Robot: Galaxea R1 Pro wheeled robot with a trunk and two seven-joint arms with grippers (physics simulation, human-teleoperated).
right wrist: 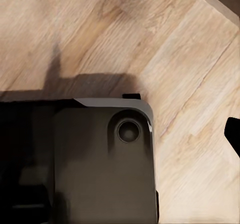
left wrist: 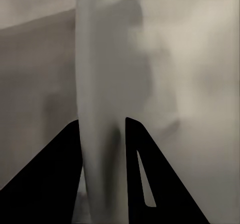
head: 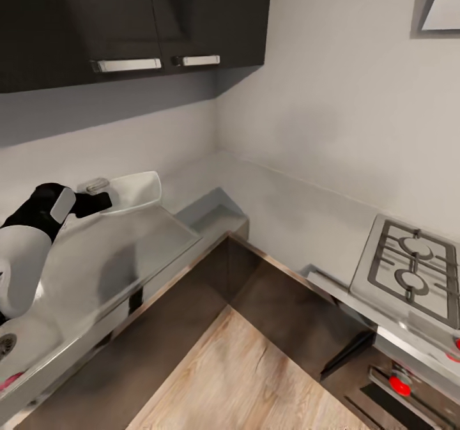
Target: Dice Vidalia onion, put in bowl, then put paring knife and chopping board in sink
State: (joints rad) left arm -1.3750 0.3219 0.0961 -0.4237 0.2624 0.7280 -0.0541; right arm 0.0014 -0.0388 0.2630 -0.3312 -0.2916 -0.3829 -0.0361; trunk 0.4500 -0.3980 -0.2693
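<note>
Holding the bowl (head: 135,190) by its rim, the left tool (head: 102,201) is pinched on it, lifting it tilted just above the grey surface (head: 108,257) beside the wall. Its hollow looks empty. The sink (head: 16,347) lies nearer the robot, along that surface; I cannot tell the right tool's state.

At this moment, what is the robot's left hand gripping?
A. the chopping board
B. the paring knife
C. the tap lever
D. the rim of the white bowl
D: in the head view the left hand reaches to the white bowl over the countertop, and the left wrist view shows both fingers closed on the bowl's thin pale rim.
</note>
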